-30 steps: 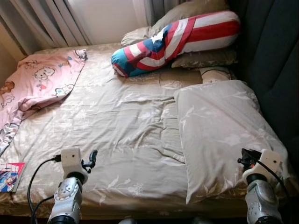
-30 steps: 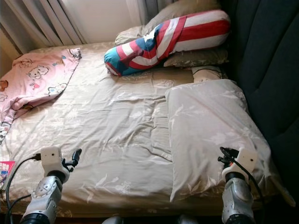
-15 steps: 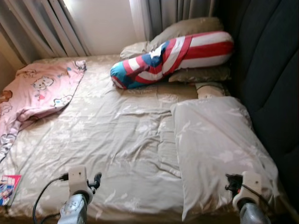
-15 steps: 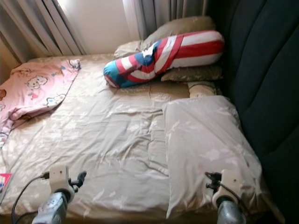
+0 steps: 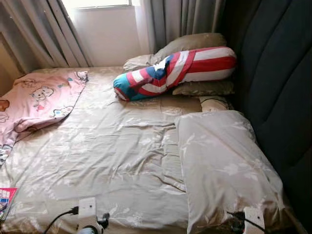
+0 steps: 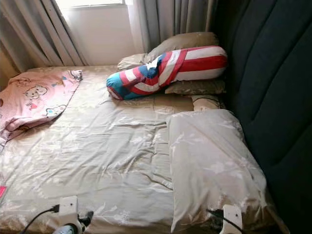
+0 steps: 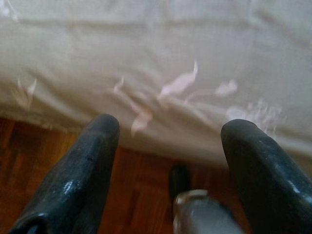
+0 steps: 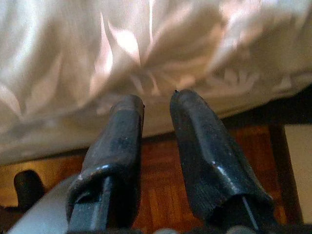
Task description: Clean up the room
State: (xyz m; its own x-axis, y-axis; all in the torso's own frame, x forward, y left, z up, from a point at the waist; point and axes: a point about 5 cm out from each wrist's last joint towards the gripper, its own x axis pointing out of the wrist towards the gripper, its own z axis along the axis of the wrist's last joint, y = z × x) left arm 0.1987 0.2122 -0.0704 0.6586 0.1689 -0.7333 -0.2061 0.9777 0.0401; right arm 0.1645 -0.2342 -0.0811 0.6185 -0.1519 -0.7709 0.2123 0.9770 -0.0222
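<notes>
A bed with a creased beige sheet (image 5: 112,156) lies before me. On its right side rests a large beige pillow (image 5: 222,165). At the head lies a red, white and blue striped bolster (image 5: 170,70) against more beige pillows (image 5: 195,44). A pink cartoon blanket (image 5: 36,100) is bunched at the left side. My left gripper (image 7: 165,126) hangs open at the mattress's near edge above the wooden floor (image 7: 141,195), and its tip (image 5: 101,222) peeks in low. My right gripper (image 8: 157,100) hangs above the sheet's edge, its fingers a narrow gap apart with nothing between.
A colourful magazine (image 5: 6,197) lies at the bed's near left corner. A dark padded headboard wall (image 5: 278,87) rises along the right. Grey curtains (image 5: 44,34) and a window wall stand behind the bed. My foot (image 7: 179,180) stands on the parquet.
The whole picture has shifted as the camera moved, showing more of the wall and curtains. Both arms have sunk to the bottom edge of the eye views.
</notes>
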